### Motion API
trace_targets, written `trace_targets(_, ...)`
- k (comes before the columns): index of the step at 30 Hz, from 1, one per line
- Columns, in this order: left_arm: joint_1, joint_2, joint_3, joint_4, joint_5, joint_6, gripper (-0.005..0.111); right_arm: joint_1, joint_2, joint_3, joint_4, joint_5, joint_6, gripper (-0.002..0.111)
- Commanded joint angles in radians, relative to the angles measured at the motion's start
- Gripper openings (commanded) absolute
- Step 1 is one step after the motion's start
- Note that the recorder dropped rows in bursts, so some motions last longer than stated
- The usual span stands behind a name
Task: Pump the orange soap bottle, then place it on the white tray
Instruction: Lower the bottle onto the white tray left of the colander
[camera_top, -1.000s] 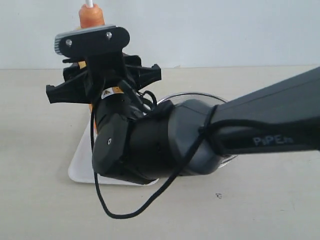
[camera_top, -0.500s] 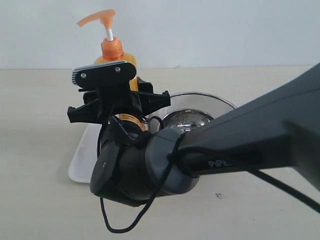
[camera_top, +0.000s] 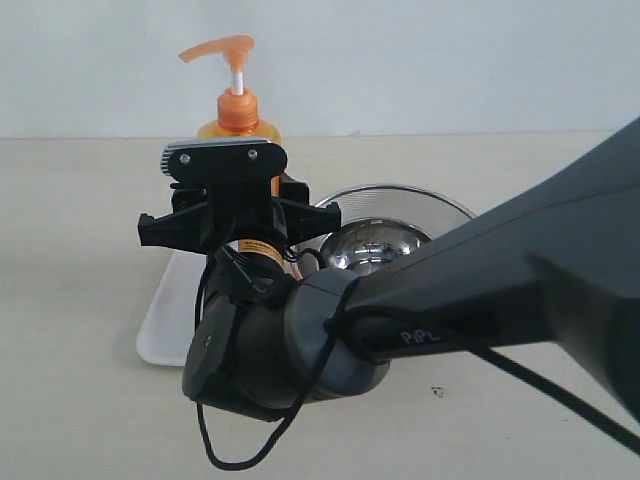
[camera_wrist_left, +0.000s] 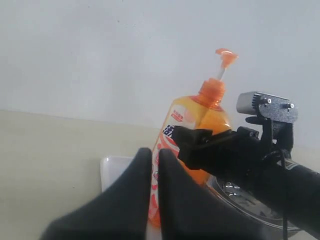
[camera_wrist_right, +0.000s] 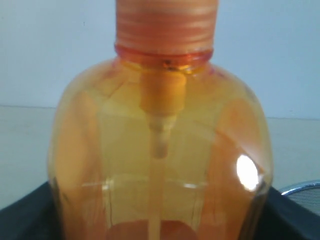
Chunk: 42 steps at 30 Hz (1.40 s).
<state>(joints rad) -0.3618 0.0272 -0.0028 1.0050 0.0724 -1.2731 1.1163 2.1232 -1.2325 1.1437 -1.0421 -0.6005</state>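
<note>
Nearest, the right arm (camera_top: 450, 290) fills the front. The right jaws stand part-open around the bottle (camera_top: 238, 125), clamped on its body below the shoulder. That hold steadies it upright, likely for setting it down. The left jaws are closed on nothing, clear of the bottle. The bottle stands over the tray (camera_top: 165, 320) with its pump raised; whether its base touches is hidden. A steel bowl (camera_top: 400, 215) sits just beside. Beyond lie a bare beige table (camera_top: 70, 250) and a plain white wall (camera_top: 450, 60).
</note>
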Motion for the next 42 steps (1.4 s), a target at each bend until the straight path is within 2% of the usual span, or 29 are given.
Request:
trace_targets(1,0.002,-0.004,0.003,-0.003,0.003,-0.013,0.005,0.0,-0.015,-0.014,-0.054,-0.043,-0.005,0.018)
trace_targets(4,0.002,-0.004,0.003,-0.003,0.003,-0.013,0.005,0.0,-0.015,-0.014,-0.054,-0.031,-0.005,0.045)
trace_targets(7,0.002,-0.004,0.003,-0.003,0.003,-0.013,0.005,0.0,-0.015,-0.014,-0.054,-0.029,-0.003,0.085)
trace_targets(8,0.002,-0.004,0.003,-0.003,0.003,-0.013,0.005,0.0,-0.015,-0.014,-0.054,-0.029,-0.007,0.105)
trace_targets(17,0.002,-0.004,0.003,-0.003,0.003,-0.013,0.005,0.0,-0.024,-0.014,-0.008,-0.004,-0.01,0.104)
trace_targets(19,0.002,-0.004,0.003,-0.003,0.003,-0.013,0.005,0.0,-0.046,-0.014,0.03,0.065,-0.016,0.104)
trace_targets(24,0.002,-0.004,0.003,-0.003,0.003,-0.013,0.005,0.022,-0.141,-0.014,0.183,0.088,-0.262,0.104)
trace_targets(28,0.002,-0.004,0.003,-0.003,0.007,-0.012,0.005,0.08,-0.22,-0.012,0.301,0.049,-0.427,0.104)
trace_targets(35,0.002,-0.004,0.003,-0.003,0.003,-0.012,0.005,0.196,-0.257,-0.012,0.38,-0.153,-0.6,0.104)
trace_targets(42,0.002,-0.004,0.003,0.001,0.004,-0.012,0.005,0.221,-0.337,0.127,0.462,-0.179,-0.514,0.104)
